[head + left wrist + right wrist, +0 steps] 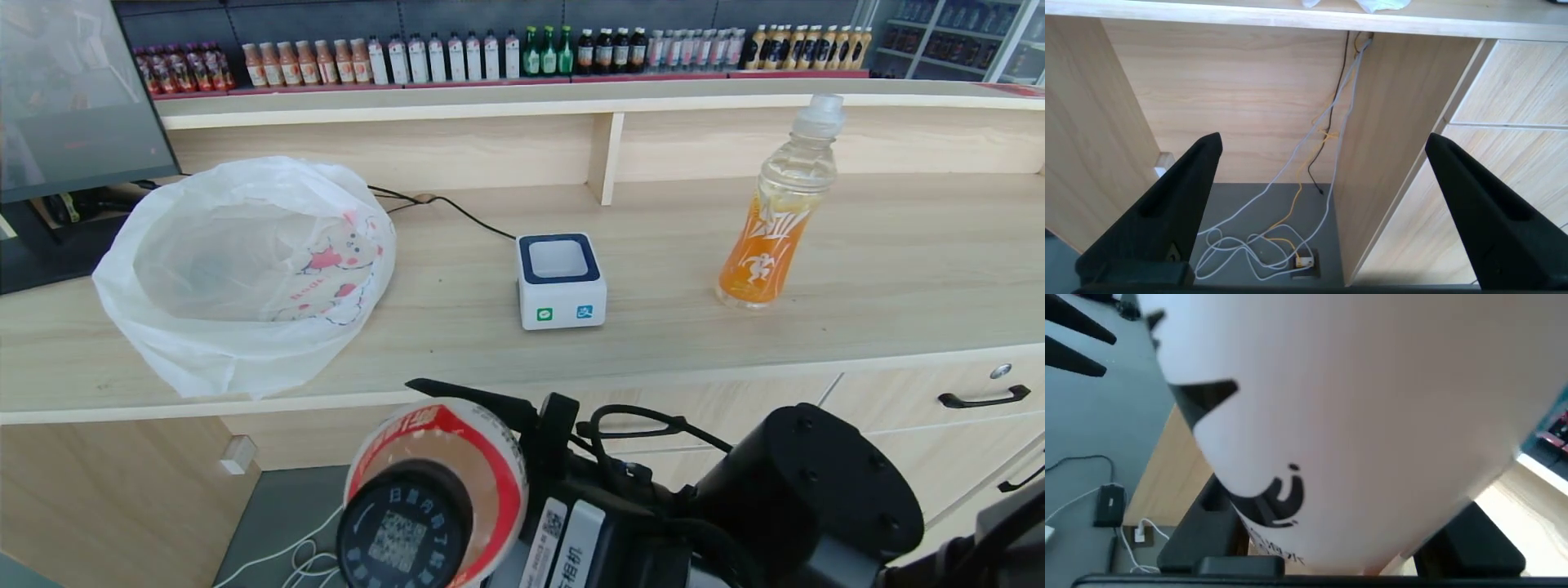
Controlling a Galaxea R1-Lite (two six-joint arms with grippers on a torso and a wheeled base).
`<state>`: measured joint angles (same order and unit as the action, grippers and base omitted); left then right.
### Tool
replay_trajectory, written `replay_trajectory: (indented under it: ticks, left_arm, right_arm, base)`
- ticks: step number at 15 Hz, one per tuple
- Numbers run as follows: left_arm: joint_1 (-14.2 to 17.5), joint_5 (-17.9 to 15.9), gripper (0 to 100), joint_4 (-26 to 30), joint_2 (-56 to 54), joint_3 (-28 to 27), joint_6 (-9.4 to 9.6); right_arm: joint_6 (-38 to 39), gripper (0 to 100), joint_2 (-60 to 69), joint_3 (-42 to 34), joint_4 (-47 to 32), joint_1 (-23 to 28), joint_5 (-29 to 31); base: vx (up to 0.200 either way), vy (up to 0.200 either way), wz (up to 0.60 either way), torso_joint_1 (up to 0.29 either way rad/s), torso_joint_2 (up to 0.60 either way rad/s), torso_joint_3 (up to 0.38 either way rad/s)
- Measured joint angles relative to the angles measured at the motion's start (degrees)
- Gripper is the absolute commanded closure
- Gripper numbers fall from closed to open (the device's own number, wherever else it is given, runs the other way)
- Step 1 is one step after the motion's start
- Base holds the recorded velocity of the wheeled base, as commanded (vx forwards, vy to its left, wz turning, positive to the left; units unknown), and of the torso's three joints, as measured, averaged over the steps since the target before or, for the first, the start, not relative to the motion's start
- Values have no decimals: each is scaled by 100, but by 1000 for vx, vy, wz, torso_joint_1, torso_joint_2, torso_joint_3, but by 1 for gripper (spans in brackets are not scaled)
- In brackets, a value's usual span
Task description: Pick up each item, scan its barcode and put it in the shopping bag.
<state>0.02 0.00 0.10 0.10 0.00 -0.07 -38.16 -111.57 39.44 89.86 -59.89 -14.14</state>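
My right gripper (pixel 490 457) is shut on a bottle (pixel 433 490) with a black cap and a red and white label. It holds the bottle well above the level of the counter top, cap towards the head camera. In the right wrist view the bottle (pixel 1372 416) sits close up between the dark fingers (pixel 1200 531). On the counter stand a white shopping bag (pixel 245 269) with its mouth open at the left, a white scanner (pixel 561 280) in the middle and an orange drink bottle (pixel 780 204) upright at the right. My left gripper (pixel 1319 204) is held open in front of the counter, higher than its top, holding nothing.
A monitor (pixel 73 90) stands at the far left and a black cable (pixel 457 208) runs from it to the scanner. Rows of bottles (pixel 506 53) line the shelf behind. Drawers (pixel 980 400) are under the counter at the right. Loose cables (pixel 1282 237) lie on the floor.
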Motion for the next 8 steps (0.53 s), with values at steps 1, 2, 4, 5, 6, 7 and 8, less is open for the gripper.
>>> replay_trajectory:
  ticks: [1,2,4,5,6,7,8]
  left_arm:
    - [2,0,0,0,0,0,0]
    - [2,0,0,0,0,0,0]
    - [5,0,0,0,0,0,0]
    - [5,0,0,0,0,0,0]
    - [5,0,0,0,0,0,0]
    - [5,0,0,0,0,0,2]
    - [0,0,0,0,0,0,0]
  right_arm:
    - [33,100,-4,166,-20,22,0]
    - [48,100,5,364,-200,61,2]
    - [118,100,118,764,-898,199,7]
    - [206,100,222,909,-1264,300,5]
    - [343,100,313,1020,-1514,391,7]
    - [463,100,368,1125,-1666,444,5]
    - [649,100,412,1250,-1804,510,2]
  base:
    - [0,0,0,0,0,0]
    - [0,0,0,0,0,0]
    - [0,0,0,0,0,0]
    - [0,0,0,0,0,0]
    - [0,0,0,0,0,0]
    - [0,0,0,0,0,0]
    - [0,0,0,0,0,0]
